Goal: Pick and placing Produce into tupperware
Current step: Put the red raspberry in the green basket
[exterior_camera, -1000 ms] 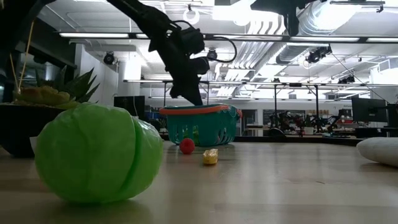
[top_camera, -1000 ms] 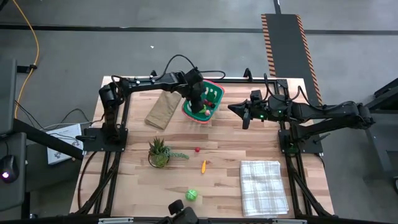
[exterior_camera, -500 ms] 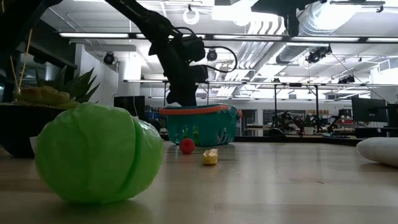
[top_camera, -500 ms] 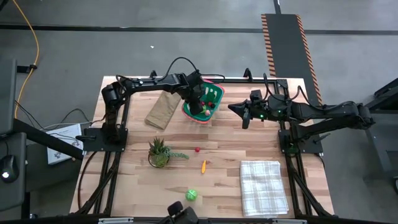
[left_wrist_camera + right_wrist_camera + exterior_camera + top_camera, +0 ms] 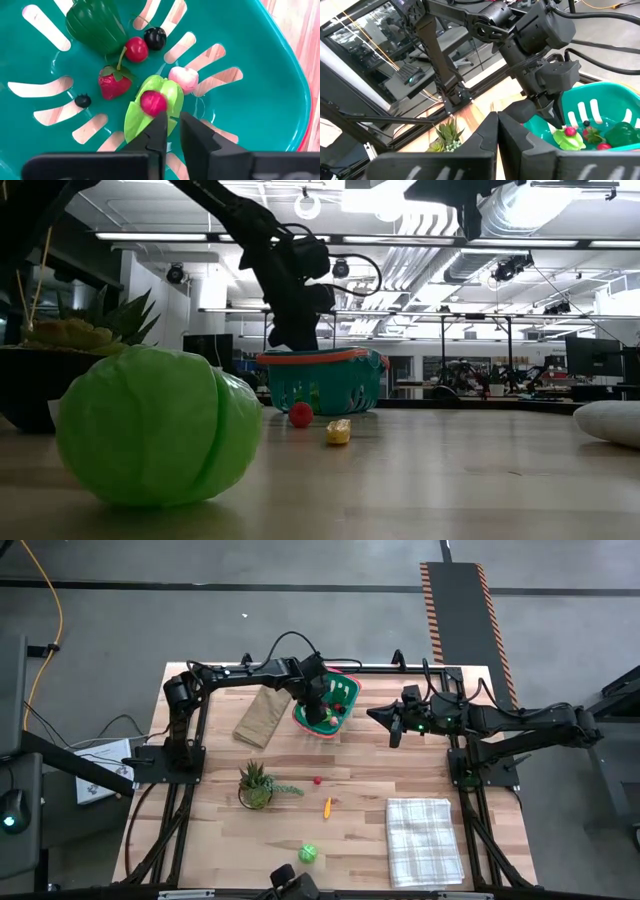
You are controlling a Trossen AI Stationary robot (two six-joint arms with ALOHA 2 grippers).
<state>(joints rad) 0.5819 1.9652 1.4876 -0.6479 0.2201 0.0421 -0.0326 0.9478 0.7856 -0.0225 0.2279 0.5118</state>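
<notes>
The teal tupperware (image 5: 345, 688) with an orange-red rim (image 5: 320, 357) stands at the table's far middle. My left gripper (image 5: 174, 125) reaches down into it, its fingers a narrow gap apart with nothing between them. Just past one fingertip a pink-red ball (image 5: 153, 102) lies on a light green leaf piece (image 5: 145, 120). On the basket's floor also lie a green pepper (image 5: 95, 22), a cherry (image 5: 136, 49), a strawberry (image 5: 114, 85) and a pink piece (image 5: 183, 78). A red piece (image 5: 317, 780), an orange piece (image 5: 327, 807) and a green cabbage (image 5: 309, 854) rest on the table. My right gripper (image 5: 372, 714) hangs shut right of the basket. My left gripper comes into the basket slanting from above. One fingertip (image 5: 159, 125) stands right at the pink-red ball, which rests on the leaf piece. Whether that fingertip touches the ball or the leaf, I cannot tell.
A brown paper bag (image 5: 262, 716) lies left of the basket. A spiky potted plant (image 5: 256, 783) stands nearer, at the left. A checked cloth (image 5: 425, 840) lies at the near right. Bare wood shows between the loose pieces and the cloth.
My left gripper has sunk a little, down into the basket, and has then kept still. The basket and the pieces on the table have stayed where they were.
</notes>
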